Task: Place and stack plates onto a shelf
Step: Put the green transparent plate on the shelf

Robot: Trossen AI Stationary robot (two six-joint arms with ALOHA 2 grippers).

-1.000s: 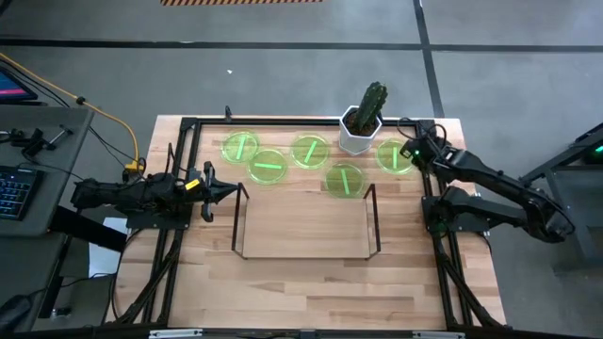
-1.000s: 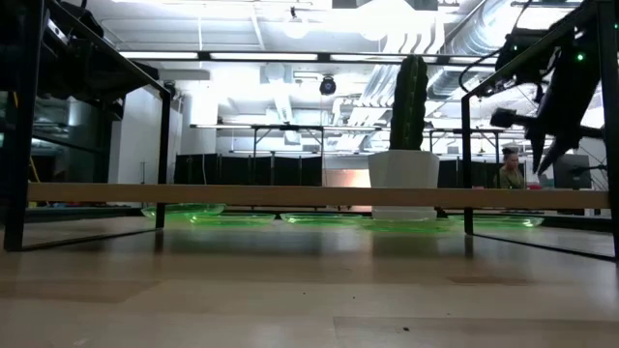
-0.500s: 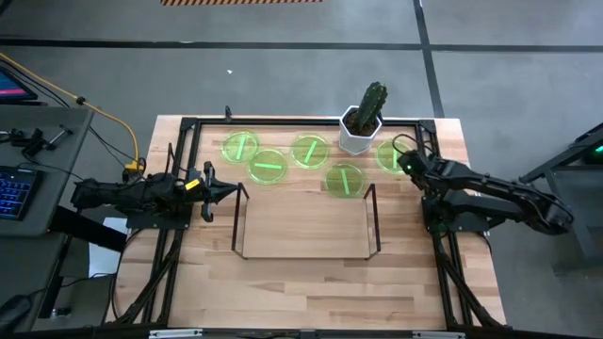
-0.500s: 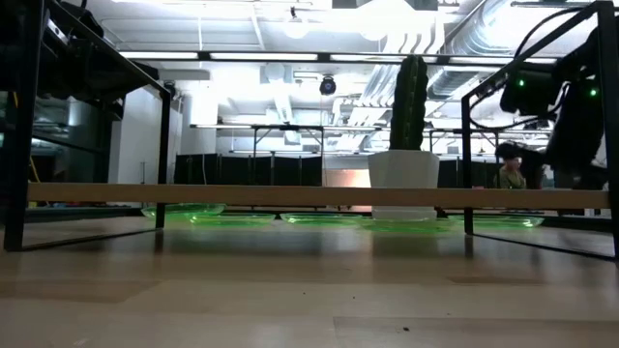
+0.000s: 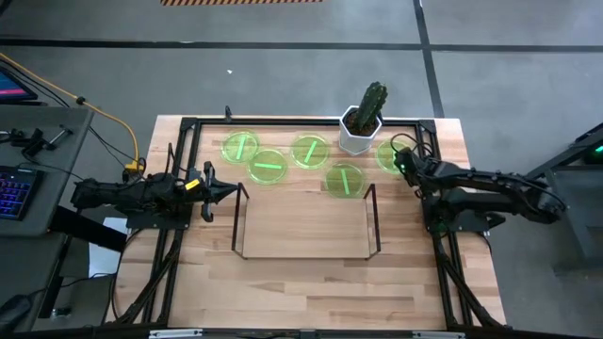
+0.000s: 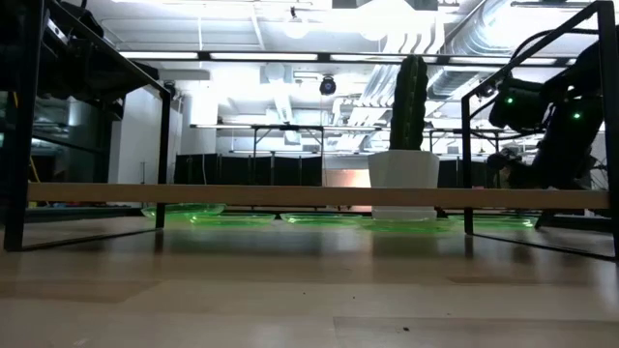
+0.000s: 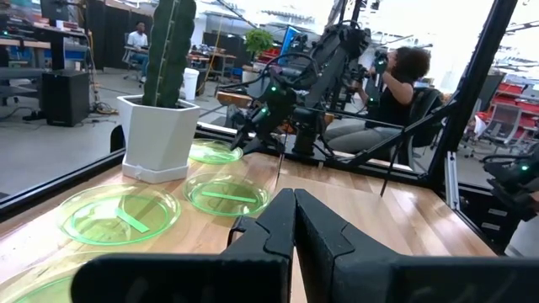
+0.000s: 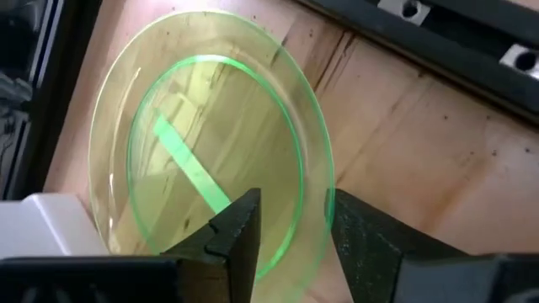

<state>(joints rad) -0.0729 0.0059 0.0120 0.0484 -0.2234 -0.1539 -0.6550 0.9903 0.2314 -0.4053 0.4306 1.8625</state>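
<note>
the right gripper (image 8: 290, 223) is low over the rightmost translucent bright-green round plate (image 8: 210, 143), which lies flat on the wooden table (image 5: 311, 282) just beside the white potted cactus (image 5: 363, 122). its fingers stand narrowly apart, straddling the near rim of that plate, with nothing held yet. to do this step well, it seems wise to keep one finger under or outside the thin rim and one inside, then close gently so the slick disc does not skate toward the cactus pot. the low dark-wire shelf with a wood-coloured top (image 5: 303, 221) sits in the middle of the table, with no plate on it. the left gripper (image 5: 221, 191) waits beside the shelf's left end, fingers pressed together.
</note>
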